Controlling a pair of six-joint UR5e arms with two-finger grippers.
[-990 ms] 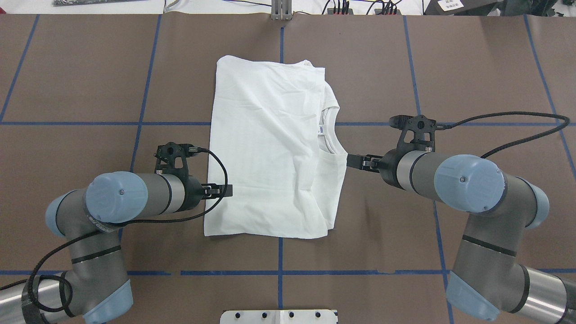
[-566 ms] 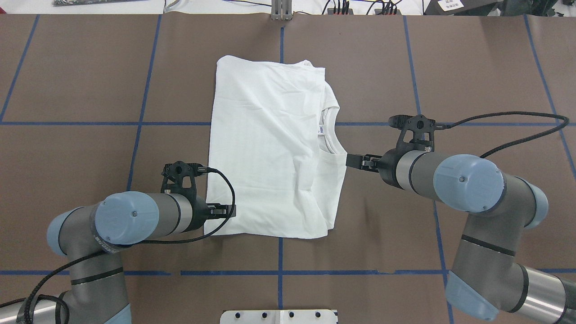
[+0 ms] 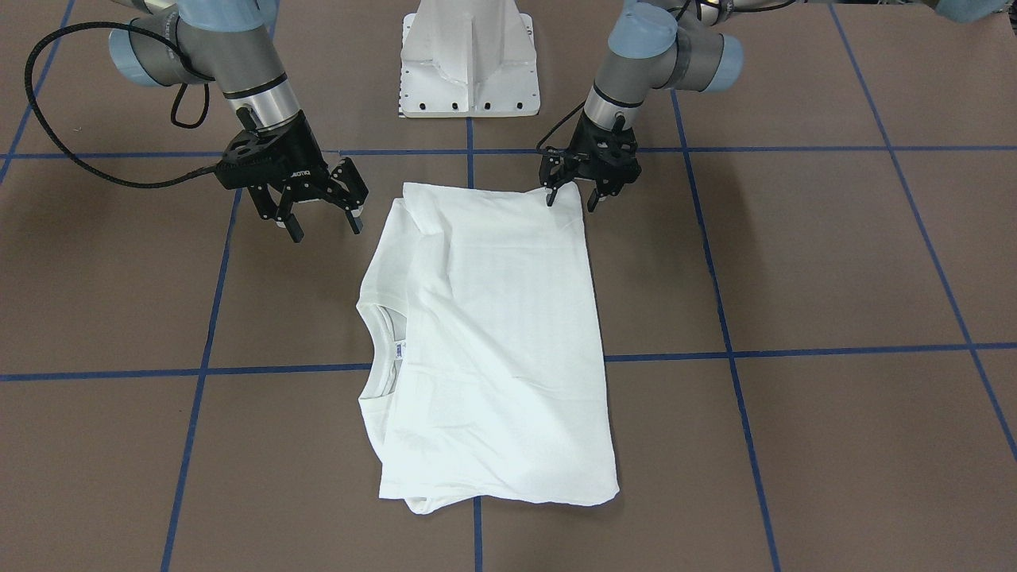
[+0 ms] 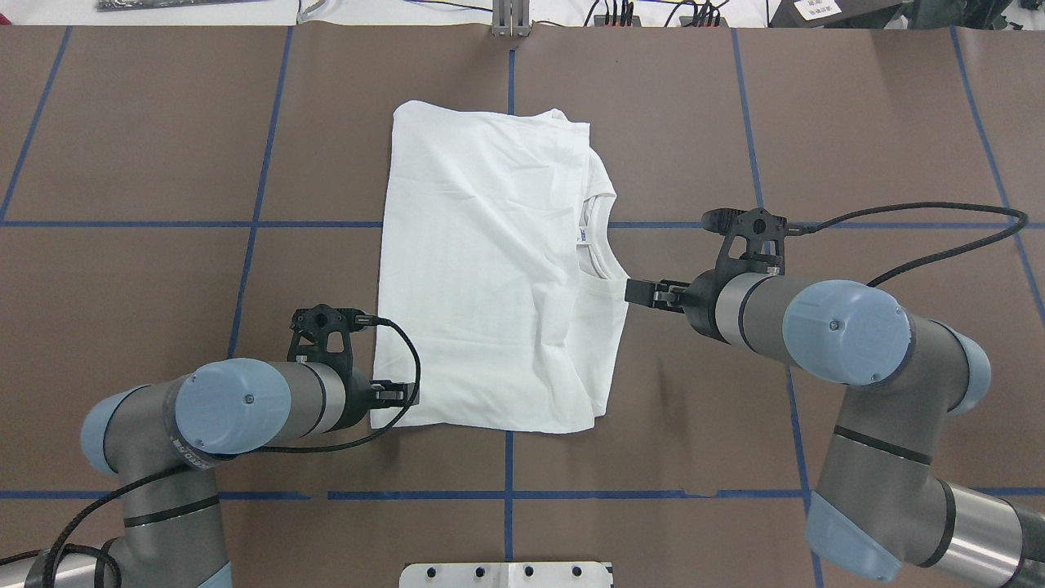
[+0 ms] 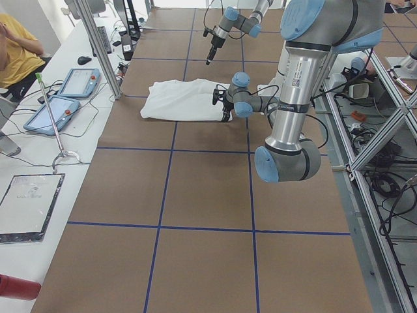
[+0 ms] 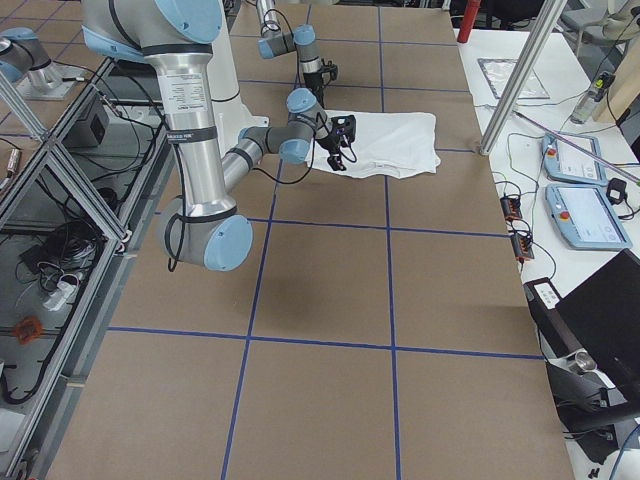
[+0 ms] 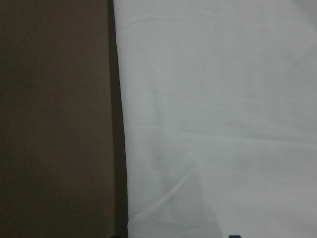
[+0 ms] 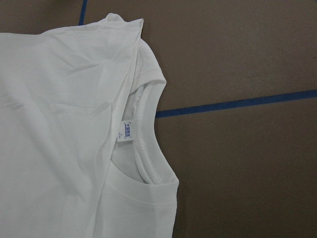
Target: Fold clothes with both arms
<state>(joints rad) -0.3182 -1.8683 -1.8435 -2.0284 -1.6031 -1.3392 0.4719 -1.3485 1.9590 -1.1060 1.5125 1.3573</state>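
- Already the white short-sleeved cotton shirt (image 4: 482,269) lies as a rough rectangle in the middle of the brown paper-covered table (image 4: 857,122), flat and slightly wrinkled.
- No sleeve sticks out, and an upper layer of cloth covers most of the body up to the ribbed round collar (image 8: 143,148), so I judge that at least one fold is laid.
- That collar, with its small blue-printed neck label (image 8: 127,130), faces the robot's right.
- What is left, as I judge it, is a further fold to make a smaller packet; no lift has begun.
- Low at the near corner on the shirt's left side, the left black two-finger gripper (image 3: 570,200) has its jaws apart. One finger is over the cloth and one is just off its edge, so it grips nothing yet.
- Beside the collar edge and off the cloth, the right black two-finger gripper (image 3: 324,226) hangs with its jaws spread wide and empty.
- Counted: one shirt, one collar and one neck label.
- Counted: two grey-and-silver arms and two grippers, both released.
- Counted: one white pedestal base (image 3: 470,56).
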